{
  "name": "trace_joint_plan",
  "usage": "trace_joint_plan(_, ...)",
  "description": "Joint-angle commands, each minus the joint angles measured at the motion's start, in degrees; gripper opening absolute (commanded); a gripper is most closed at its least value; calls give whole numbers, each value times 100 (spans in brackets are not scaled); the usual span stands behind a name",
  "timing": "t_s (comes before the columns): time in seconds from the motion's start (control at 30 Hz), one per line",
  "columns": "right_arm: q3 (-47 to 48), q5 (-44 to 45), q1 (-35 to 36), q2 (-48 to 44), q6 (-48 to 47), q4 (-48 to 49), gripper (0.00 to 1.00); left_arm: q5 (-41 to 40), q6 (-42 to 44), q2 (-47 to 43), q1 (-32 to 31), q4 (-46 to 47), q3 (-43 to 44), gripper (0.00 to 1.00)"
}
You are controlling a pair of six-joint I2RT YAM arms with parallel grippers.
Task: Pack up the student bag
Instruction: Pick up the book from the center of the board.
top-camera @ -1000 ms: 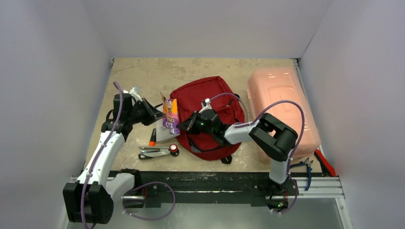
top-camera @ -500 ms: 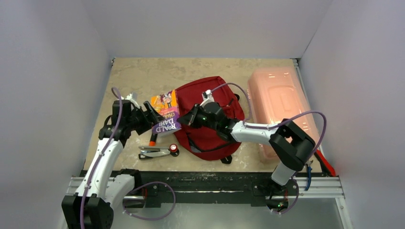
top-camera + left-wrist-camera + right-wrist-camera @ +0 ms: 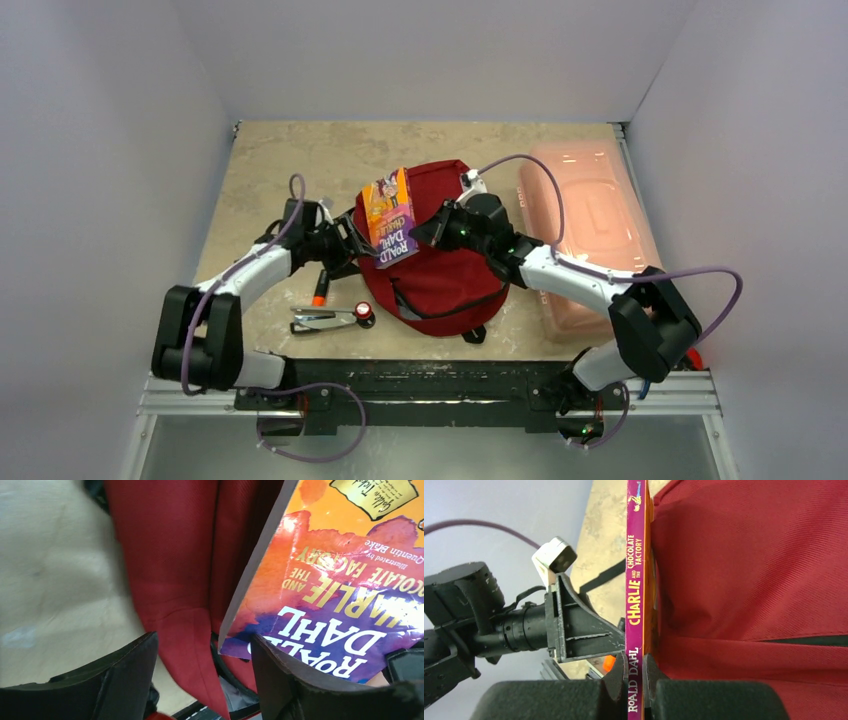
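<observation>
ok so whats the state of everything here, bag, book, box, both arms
student bag, lying flat, book not inside yet
book, closed, held tilted, cover up, over the bag's left side
right gripper, jaws shut on the book at its spine
left gripper, jaws open, gripping nothing
pink box, lid on

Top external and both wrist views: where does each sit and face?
Top external: above and behind the bases, looking down on the table; both arms meet at the student bag.
Left wrist: on the left arm, facing bag and book cover; the open left gripper frames the bottom.
Right wrist: facing the book's spine, pinched by the right gripper; the left gripper shows beyond.
Shared: both wrist views show book and bag.
</observation>
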Motion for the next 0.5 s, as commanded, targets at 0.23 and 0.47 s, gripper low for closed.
trace_joint_plan(0.23, -49, -298, -123, 272, -339, 224, 36, 919, -1294, 988, -474, 2110, -47, 36)
trace_joint_plan(0.47, -99, -280, -101, 757, -205, 880, 52, 994, -1523, 1129, -746, 2431, -152, 32)
